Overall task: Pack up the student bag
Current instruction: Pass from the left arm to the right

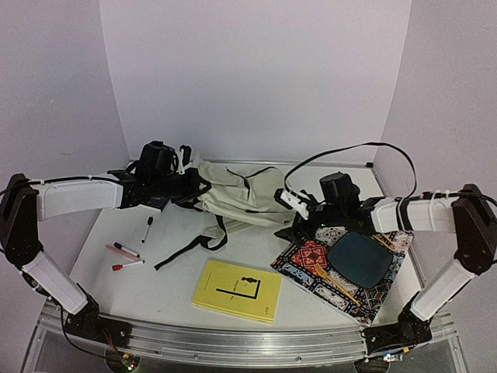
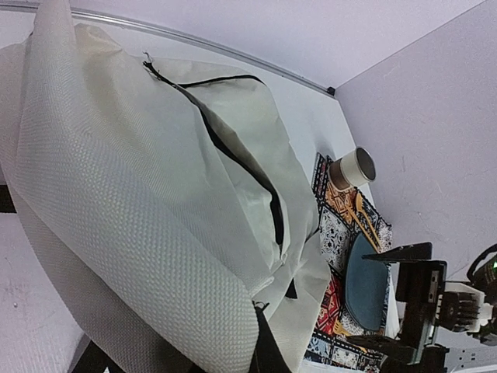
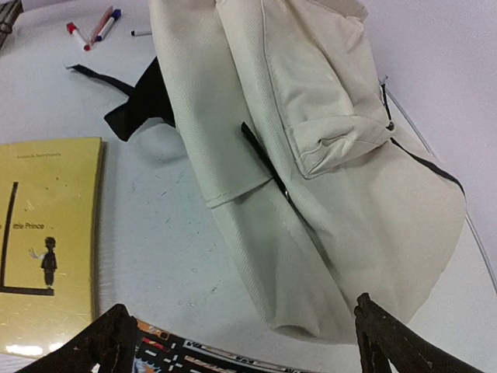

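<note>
A cream student bag (image 1: 233, 194) lies slumped on its side at the back middle of a white table (image 1: 171, 280), between two robot arms reaching in from either flank. Its black straps (image 1: 190, 247) trail toward the front edge, and a black zipper line runs along its upper face.

The left gripper (image 1: 186, 189) is at the bag's left end. Woven cloth fills much of the left wrist view and partly covers the fingers, so it cannot be told whether they are clamped on the fabric or merely pressed against it.

The right gripper (image 3: 248, 342) hangs just off the bag's right end with its fingers spread wide and nothing between them. In the right wrist view, the bag's rounded end lies just ahead of the tips.

A patterned placemat (image 1: 311, 260) lies beneath the right arm at the front right, its far corner touching or tucked under the bag. On it rests a dark blue plate (image 1: 359, 258), and a paper cup (image 2: 353, 168) stands at the mat's far end.

A yellow book (image 1: 237, 290) lies flat at the front centre, apart from the bag. At the left, a blue-capped marker (image 1: 124, 250) and a red-capped marker (image 1: 126, 266) lie close together, with a black pen (image 1: 147, 229) near them.
</note>
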`<state>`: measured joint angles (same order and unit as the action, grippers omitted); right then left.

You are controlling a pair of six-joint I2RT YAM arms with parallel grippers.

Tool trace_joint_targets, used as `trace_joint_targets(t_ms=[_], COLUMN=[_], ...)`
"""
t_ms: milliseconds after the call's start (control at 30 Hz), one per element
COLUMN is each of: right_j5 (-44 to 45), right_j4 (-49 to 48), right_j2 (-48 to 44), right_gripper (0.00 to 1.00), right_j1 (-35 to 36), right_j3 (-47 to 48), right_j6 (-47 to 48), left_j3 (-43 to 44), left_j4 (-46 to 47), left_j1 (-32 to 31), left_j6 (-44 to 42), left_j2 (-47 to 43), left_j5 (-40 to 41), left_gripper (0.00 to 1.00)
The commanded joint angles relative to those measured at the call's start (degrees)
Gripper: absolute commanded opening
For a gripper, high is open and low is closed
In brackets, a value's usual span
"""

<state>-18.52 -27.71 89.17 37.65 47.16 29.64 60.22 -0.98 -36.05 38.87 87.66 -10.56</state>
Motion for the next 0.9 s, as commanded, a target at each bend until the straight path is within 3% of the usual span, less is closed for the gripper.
trace_joint_targets(t_ms=[0, 133, 267, 600, 867], right_j5=[0.24, 4.18, 8.87, 12.41, 17.19], right_j4=[-4.93, -9.01, -12.64, -13.99, -5.2], right_j2=[5.49, 9.37, 11.69, 8.04, -0.23], right_gripper=[0.94, 0.87, 0.71, 0.02, 0.0], right_j1=[0.32, 0.82, 1.2, 2.1, 8.09], right_j3=[3.76, 3.48, 3.54, 4.2, 8.28], right_j6=[8.76, 11.62, 13.79, 16.42, 18.15], left_j3=[0.19, 0.71, 1.57, 4.79, 15.52], left_j4=[4.21, 3.65, 2.54, -1.66, -5.67], left_j1=[0.0, 0.02, 0.02, 0.23, 2.82], left_j6=[-1.03, -1.45, -2.1, -5.59, -11.19], left_j2=[-3.2, -3.14, -2.92, -1.78, 6.09], left_j5=[-2.2, -2.82, -2.27, 2.36, 7.05], left_gripper=[0.0, 0.0, 0.0, 0.0, 0.0])
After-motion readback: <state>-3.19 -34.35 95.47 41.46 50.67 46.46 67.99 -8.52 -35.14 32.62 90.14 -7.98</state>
